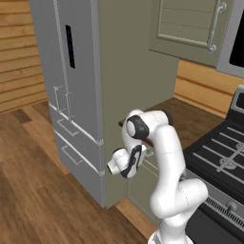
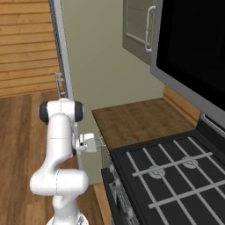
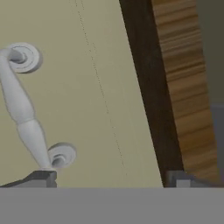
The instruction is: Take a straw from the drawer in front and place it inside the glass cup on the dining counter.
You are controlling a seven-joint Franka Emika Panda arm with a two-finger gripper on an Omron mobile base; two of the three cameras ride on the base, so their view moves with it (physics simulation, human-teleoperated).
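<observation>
Two dark fingertips point(image 3: 41, 177) spread wide, empty; sage-green drawer front point(image 3: 87, 96) lay just ahead, silver bail handle point(image 3: 28, 111) beside one fingertip.

Silver handle point(image 3: 25, 111) on sage-green drawer point(image 3: 96, 87) front, beside wood counter edge point(image 3: 186, 87).

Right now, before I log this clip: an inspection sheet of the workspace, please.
Surface: brown wood counter beside the stove, bare where it shows.
Job's things: drawer shut, its silver handle close ahead of the end effector; straw and cup nothing seen.
Clutter: nothing seen.
End effector: open, fingertips wide apart, touching nothing, handle off to one side.
Cables: nothing seen.
Surroundings: grey fridge, upper cabinet, plank floor.
</observation>
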